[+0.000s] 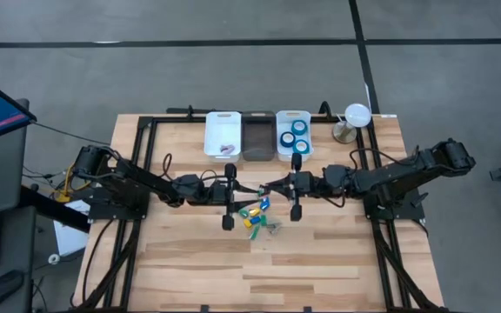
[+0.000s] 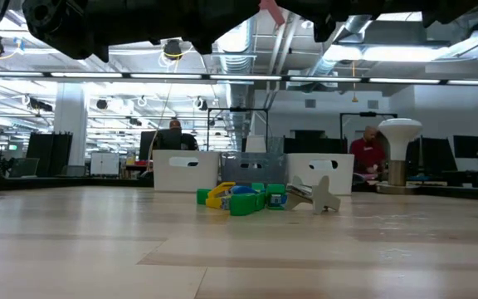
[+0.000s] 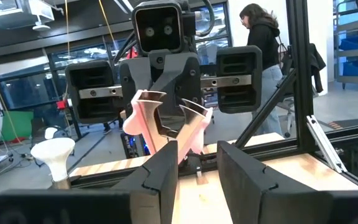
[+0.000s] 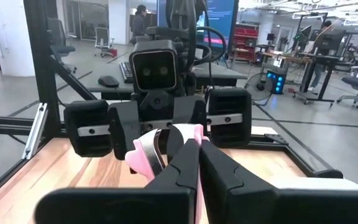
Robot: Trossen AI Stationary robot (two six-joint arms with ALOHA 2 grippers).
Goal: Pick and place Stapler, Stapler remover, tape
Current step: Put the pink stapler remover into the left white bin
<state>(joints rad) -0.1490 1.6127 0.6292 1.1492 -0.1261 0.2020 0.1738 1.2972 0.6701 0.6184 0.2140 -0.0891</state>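
A pink stapler remover (image 3: 166,121) hangs in the air above the table's middle, between my two grippers. My right gripper (image 4: 201,163) comes from the table's right and is shut on it. My left gripper (image 3: 197,168) faces it from the table's left, open, with a finger on either side of the remover's near end (image 3: 189,147); whether they touch it I cannot tell. Below lie small green, yellow and blue blocky staplers (image 1: 255,215) and a grey remover (image 2: 315,196). Blue tape rolls (image 1: 296,136) lie in the right white bin (image 1: 283,117). My right gripper pinches one pink wing of the stapler remover (image 4: 197,132) between its two fingers. The fingers come level from the table's right. The rest of the remover (image 4: 146,152) sticks out to one side of them, lifted clear of the table.
Three bins stand in a row at the far edge: a white one (image 1: 223,134), a dark one (image 1: 257,136) and the white tape bin. A white lamp-like stand (image 1: 355,117) is at the far right. People show in the room beyond the table.
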